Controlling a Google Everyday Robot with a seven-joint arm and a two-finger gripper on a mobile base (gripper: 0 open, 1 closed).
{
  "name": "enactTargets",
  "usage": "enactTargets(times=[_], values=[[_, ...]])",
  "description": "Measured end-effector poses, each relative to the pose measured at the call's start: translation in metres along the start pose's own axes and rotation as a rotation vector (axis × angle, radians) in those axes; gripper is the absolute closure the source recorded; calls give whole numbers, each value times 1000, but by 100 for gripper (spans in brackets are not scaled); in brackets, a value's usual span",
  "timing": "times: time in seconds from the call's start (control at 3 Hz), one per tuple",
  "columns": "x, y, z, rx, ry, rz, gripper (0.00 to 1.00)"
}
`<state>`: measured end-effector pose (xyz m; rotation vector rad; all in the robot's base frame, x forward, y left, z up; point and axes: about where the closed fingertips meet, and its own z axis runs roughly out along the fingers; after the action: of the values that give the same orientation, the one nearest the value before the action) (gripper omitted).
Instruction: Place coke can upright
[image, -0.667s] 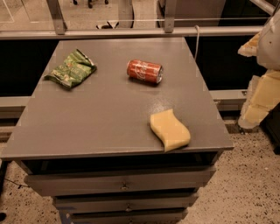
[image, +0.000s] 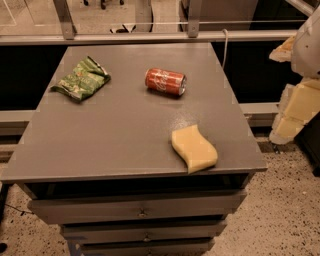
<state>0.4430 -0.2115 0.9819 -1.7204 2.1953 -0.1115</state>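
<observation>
The coke can (image: 165, 82) is red with white script and lies on its side in the far middle of the grey table top (image: 115, 130), its silver end facing right. My gripper (image: 295, 112) shows as cream and white parts at the right edge of the camera view. It is off the table, well to the right of the can, and holds nothing that I can see.
A green snack bag (image: 81, 79) lies at the far left of the table. A wavy yellow sponge (image: 194, 148) lies near the front right edge. Drawers (image: 140, 210) are under the table top. A rail (image: 150, 36) runs behind the table.
</observation>
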Motion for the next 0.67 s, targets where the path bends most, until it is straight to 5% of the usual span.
enactTargets(times=[0.67], values=[[-84, -56, 56, 12, -110, -32, 0]])
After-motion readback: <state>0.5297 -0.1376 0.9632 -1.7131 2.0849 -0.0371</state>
